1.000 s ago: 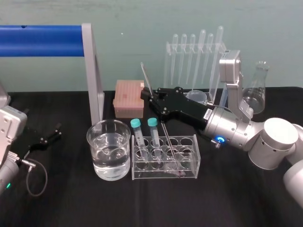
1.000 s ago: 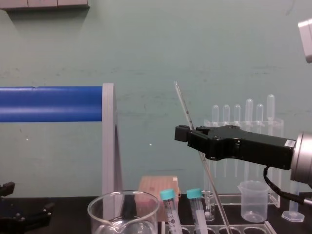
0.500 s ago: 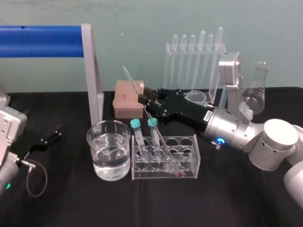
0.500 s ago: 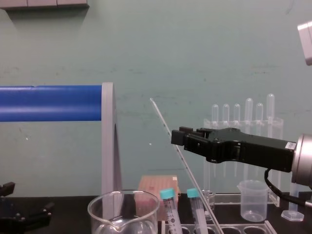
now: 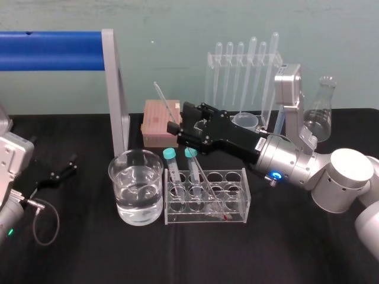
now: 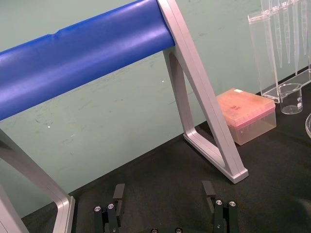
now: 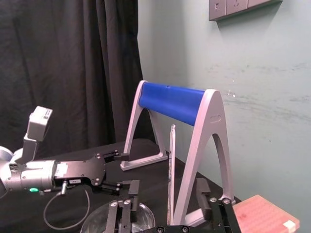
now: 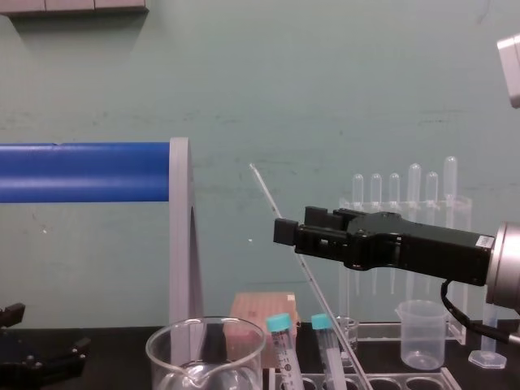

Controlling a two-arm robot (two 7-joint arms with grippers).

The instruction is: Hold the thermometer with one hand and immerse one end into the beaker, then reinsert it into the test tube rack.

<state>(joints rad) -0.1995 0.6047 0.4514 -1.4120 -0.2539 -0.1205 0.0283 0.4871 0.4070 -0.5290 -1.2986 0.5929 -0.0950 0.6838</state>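
The right arm reaches in from the robot's right. Its silver wrist (image 5: 284, 161) shows a blue ring, and it holds the black right gripper (image 5: 179, 117) out roughly level toward the left, fingers spread apart. The left gripper (image 6: 163, 190) rests low at the far left, its fingers parted too.

in the chest view the bottom edge cuts off the wide clear glass beaker (image 8: 205, 357) and the low clear test tube rack (image 8: 406, 382). the black right gripper (image 8: 296, 228) hides the middle of the thin glass thermometer (image 8: 264, 192), whose scale marks are too small to read.
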